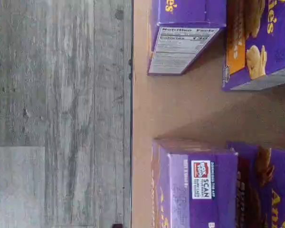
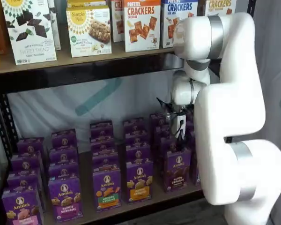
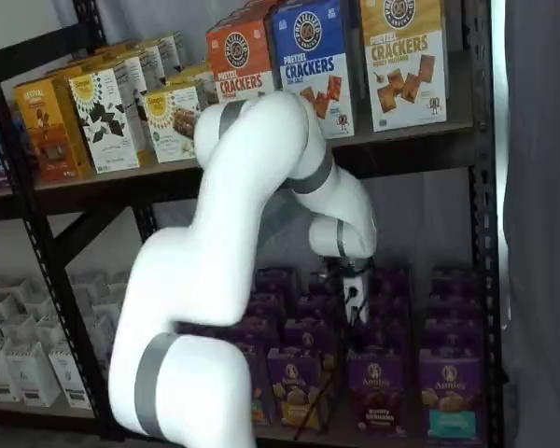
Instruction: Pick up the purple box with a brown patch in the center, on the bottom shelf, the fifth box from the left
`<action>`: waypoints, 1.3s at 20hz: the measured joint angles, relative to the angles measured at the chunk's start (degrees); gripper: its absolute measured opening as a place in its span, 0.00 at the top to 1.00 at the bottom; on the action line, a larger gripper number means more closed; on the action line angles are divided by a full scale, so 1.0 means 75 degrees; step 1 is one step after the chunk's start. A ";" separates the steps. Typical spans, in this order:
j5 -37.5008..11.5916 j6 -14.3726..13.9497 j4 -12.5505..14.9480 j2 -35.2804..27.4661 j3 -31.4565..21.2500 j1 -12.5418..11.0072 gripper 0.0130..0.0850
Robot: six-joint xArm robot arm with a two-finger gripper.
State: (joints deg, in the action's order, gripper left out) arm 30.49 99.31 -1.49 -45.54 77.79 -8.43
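Note:
The purple box [image 2: 178, 169] with the brown band stands upright at the front of its row on the bottom shelf [image 2: 152, 200], and it also shows in a shelf view [image 3: 377, 392]. My gripper [image 2: 180, 129] hangs from the white arm just above and behind that box, black fingers pointing down; in a shelf view [image 3: 355, 304] it sits above the same row. It is open and holds nothing. The wrist view looks down on the tan shelf board [image 1: 180, 109] with purple cartons, among them the purple box [image 1: 268, 187] showing dark brown crackers.
Several rows of purple cartons fill the bottom shelf, with an orange-yellow band carton [image 2: 139, 180] just left of the brown one and a teal band carton [image 3: 448, 397] on its right. Cracker boxes [image 2: 141, 23] line the upper shelf. Grey plank floor [image 1: 61, 114] lies beyond the shelf edge.

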 joint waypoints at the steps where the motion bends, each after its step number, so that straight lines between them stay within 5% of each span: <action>1: -0.0063 -0.0152 0.0165 0.0007 -0.0033 0.0002 0.00; 3: -0.0434 -0.0936 0.1037 0.0064 -0.0278 0.0051 0.00; 5: -0.0571 -0.1122 0.1209 0.0087 -0.0394 0.0085 0.00; 14: -0.0764 -0.1244 0.1299 0.0020 -0.0514 0.0117 0.00; 26: -0.0520 -0.1091 0.1206 -0.0713 0.0320 0.0050 0.00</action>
State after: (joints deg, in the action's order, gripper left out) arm 26.59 91.13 7.55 -50.89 80.20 -8.05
